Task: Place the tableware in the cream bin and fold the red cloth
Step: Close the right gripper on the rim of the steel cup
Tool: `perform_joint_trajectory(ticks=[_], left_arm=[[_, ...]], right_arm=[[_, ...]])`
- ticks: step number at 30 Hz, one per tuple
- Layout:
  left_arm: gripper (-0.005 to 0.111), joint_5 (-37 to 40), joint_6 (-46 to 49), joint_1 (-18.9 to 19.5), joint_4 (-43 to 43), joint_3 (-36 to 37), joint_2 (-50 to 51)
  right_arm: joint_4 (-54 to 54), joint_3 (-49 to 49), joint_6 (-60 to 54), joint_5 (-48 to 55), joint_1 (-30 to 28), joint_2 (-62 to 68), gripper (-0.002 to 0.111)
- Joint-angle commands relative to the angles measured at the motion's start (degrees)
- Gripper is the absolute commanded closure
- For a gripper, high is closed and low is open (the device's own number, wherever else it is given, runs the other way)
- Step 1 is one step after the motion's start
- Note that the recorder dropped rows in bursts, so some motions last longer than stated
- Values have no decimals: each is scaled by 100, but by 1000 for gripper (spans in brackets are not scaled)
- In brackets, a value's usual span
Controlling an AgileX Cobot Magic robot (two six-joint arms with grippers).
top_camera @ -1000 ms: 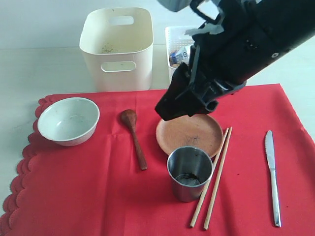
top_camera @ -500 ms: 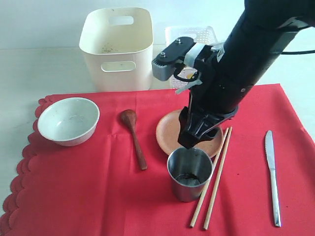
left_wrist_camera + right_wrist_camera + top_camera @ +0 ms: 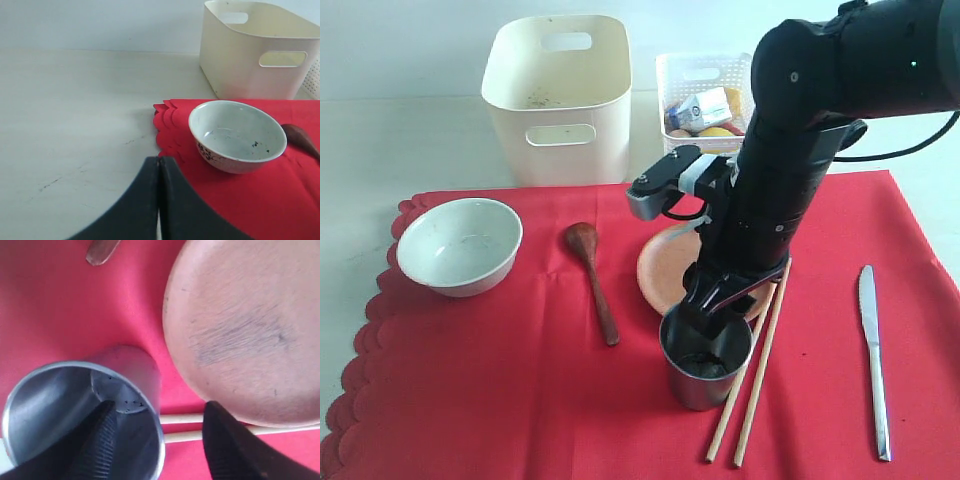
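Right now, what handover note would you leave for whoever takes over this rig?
Left tool: shut, empty, apart from the bowl.
Right tool: open, straddling the steel cup wall, one finger inside; not gripping.
On the red cloth: bowl, wooden spoon, wooden plate, steel cup, chopsticks, table knife.
Done: nothing; no tableware visible in the cream bin.
To do: bin all six, then fold the cloth.

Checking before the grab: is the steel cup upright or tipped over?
Upright. The steel cup stands on its base on the red cloth, mouth up; the right hand straddles its rim, one finger inside.
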Motion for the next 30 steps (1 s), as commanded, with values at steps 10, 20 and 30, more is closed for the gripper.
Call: perform_joint_trajectory(ticks=[10,20,30], left_arm=[[107,-51,-27,10,-32,14,-31],[107,-51,-27,10,-32,14,-31],[107,-51,-27,10,-32,14,-31]], right_arm=[[-4,35,296,-48,20,114,108],[-14,-312,518,295,20,-64,108],[-4,-324,518,76,20,-799,108]])
